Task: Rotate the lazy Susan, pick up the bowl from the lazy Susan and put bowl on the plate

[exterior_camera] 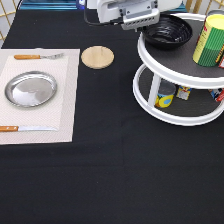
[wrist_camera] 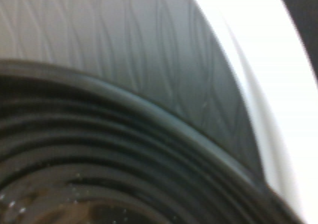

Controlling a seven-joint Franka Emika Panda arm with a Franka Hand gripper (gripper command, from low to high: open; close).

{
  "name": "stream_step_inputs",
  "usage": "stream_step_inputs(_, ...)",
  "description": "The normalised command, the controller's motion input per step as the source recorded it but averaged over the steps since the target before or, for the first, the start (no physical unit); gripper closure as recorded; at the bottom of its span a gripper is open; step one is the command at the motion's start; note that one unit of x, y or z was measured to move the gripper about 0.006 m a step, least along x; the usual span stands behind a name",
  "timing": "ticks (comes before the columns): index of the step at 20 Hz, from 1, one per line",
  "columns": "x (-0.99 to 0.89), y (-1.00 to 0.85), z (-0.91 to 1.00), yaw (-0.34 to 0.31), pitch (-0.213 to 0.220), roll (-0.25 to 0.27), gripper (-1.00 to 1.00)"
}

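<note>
The black bowl (exterior_camera: 167,32) sits on the upper tier of the lazy Susan (exterior_camera: 175,76) at the exterior view's top right. My gripper (exterior_camera: 141,27) hangs low at the bowl's left rim, its white hand reaching in from the top edge. The wrist view shows the bowl's ridged rings (wrist_camera: 81,165) from very close, with the tier's dark grey surface (wrist_camera: 141,50) and white rim (wrist_camera: 272,85) beside it. The silver plate (exterior_camera: 31,89) lies empty on a pale placemat (exterior_camera: 65,105) at the exterior view's left.
A round wooden coaster (exterior_camera: 97,56) lies between the placemat and the turntable. A fork (exterior_camera: 37,56) and a knife (exterior_camera: 25,128) flank the plate. A green and yellow can (exterior_camera: 210,40) stands beside the bowl. Small cans (exterior_camera: 165,95) stand on the lower tier.
</note>
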Motion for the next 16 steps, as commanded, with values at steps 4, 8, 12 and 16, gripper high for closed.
stream_step_inputs(4, 0.00, -0.88, 0.81, 0.000, 0.042, 0.208, 1.00)
stream_step_inputs(8, 0.00, -1.00, 0.49, 0.000, -0.025, 0.092, 1.00)
stream_step_inputs(12, -0.01, -1.00, -0.03, 0.000, -0.054, 0.012, 1.00)
stream_step_inputs(16, -0.08, -1.00, -0.31, 0.000, -0.069, 0.000, 1.00)
